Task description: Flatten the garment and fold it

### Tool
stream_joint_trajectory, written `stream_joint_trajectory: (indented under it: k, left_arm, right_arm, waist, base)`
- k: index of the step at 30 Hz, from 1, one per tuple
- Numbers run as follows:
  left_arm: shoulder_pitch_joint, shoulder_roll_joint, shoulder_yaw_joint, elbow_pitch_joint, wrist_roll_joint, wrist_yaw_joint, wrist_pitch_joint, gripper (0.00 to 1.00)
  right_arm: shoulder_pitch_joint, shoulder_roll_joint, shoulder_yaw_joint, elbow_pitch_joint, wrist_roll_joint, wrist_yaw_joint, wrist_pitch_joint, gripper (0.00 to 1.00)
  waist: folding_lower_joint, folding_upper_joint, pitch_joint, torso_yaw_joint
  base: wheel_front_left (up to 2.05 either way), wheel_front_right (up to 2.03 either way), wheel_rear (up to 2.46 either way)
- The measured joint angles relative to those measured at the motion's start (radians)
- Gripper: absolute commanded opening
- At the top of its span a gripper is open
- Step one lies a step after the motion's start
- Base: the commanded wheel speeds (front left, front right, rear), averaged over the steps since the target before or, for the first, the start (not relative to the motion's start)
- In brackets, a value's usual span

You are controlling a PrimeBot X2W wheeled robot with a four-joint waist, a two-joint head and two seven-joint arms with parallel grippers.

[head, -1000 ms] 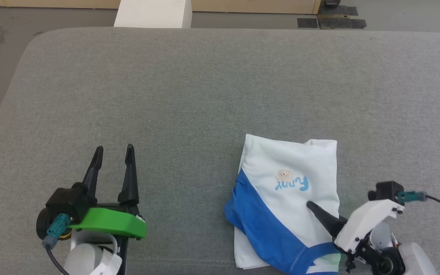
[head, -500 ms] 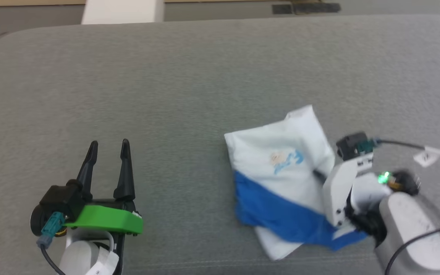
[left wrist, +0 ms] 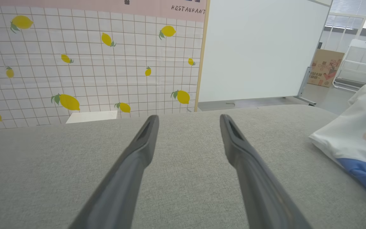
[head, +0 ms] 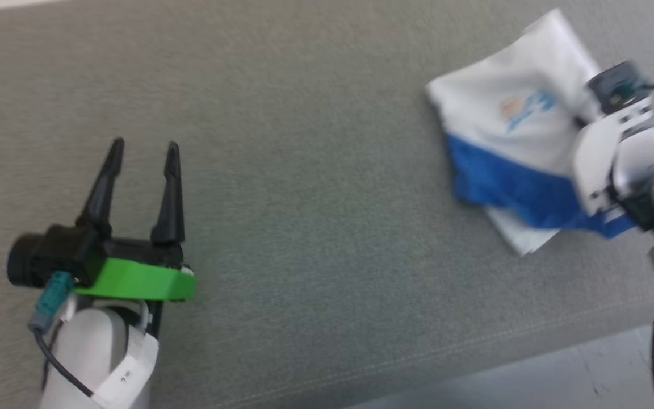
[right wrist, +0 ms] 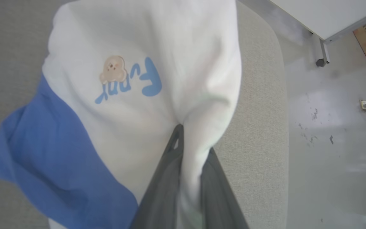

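Grey cushion [head: 315,170] carries garment [head: 508,142], folded, near cushion's right edge. Soft, limp, light cotton: you should expect layers to slip, so grip doubled edge. Right gripper [right wrist: 191,143] fingers clamped on white fold. Left gripper [head: 145,144] fingers apart, over cushion's left part.

Grey fabric-padded surface [head: 304,170] lies bare from the left gripper [head: 145,145], its dark fingers spread above it, across to the folded white-and-blue cotton T-shirt [head: 491,125] at the far right. That T-shirt, close to the pad's right edge, is the obstacle on it; the right gripper [right wrist: 191,136], pinched on its white fold, bars its right side.
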State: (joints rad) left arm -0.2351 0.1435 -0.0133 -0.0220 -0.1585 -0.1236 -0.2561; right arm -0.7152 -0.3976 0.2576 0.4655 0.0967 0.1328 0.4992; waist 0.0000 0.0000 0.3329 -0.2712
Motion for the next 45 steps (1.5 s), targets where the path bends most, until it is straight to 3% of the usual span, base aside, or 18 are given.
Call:
stream_joint_trajectory:
  k: [9,21,22,23,24,33,39,45]
  left_arm:
    - [-0.063,0.081,0.004,-0.058,0.002,0.000,0.052,1.00]
    - [-0.063,0.105,0.000,-0.123,0.008,0.002,0.100,1.00]
    - [-0.063,0.105,0.000,-0.122,0.008,0.002,0.100,1.00]
    - [-0.063,0.105,0.000,-0.120,0.008,0.002,0.097,1.00]
    - [-0.063,0.104,-0.001,-0.117,0.007,0.003,0.096,1.00]
    - [-0.037,0.055,-0.024,-0.020,-0.021,0.009,0.033,1.00]
    - [0.005,0.007,-0.034,0.059,-0.062,0.011,0.007,1.00]
    - [0.036,-0.032,-0.047,0.117,-0.082,0.011,0.002,1.00]
  right_arm:
    - [-0.142,-0.034,-0.153,0.173,-0.113,0.000,-0.127,0.00]
    - [-0.228,-0.002,-0.425,0.302,-0.326,0.000,-0.239,0.00]
    - [-0.230,0.000,-0.436,0.305,-0.339,0.000,-0.250,0.29]
    - [-0.232,0.003,-0.449,0.309,-0.354,0.000,-0.260,0.51]
    - [-0.233,0.005,-0.462,0.314,-0.370,0.000,-0.266,1.00]
    - [-0.222,-0.003,-0.512,0.304,-0.432,0.000,-0.379,1.00]
    - [-0.145,0.015,-0.461,0.251,-0.284,0.000,-0.512,1.00]
    - [0.014,0.046,-0.386,0.069,-0.084,0.000,-0.616,1.00]
  waist:
    - [0.0001,0.0000,0.144,-0.077]
    - [0.0002,0.0000,0.253,-0.094]
    - [0.0002,0.0000,0.253,-0.091]
    - [0.0002,0.0000,0.250,-0.086]
    - [0.0002,0.0000,0.245,-0.081]
    - [0.0001,0.0000,0.150,-0.041]
    - [0.0000,0.0000,0.049,-0.003]
    - [-0.0001,0.0000,-0.061,0.051]
  base:
    - [0.00,0.00,0.00]
    - [0.00,0.00,0.00]
    - [0.00,0.00,0.00]
    - [0.00,0.00,0.00]
    - [0.00,0.00,0.00]
    - [0.00,0.00,0.00]
    - [0.00,0.00,0.00]
    - [0.00,0.00,0.00]
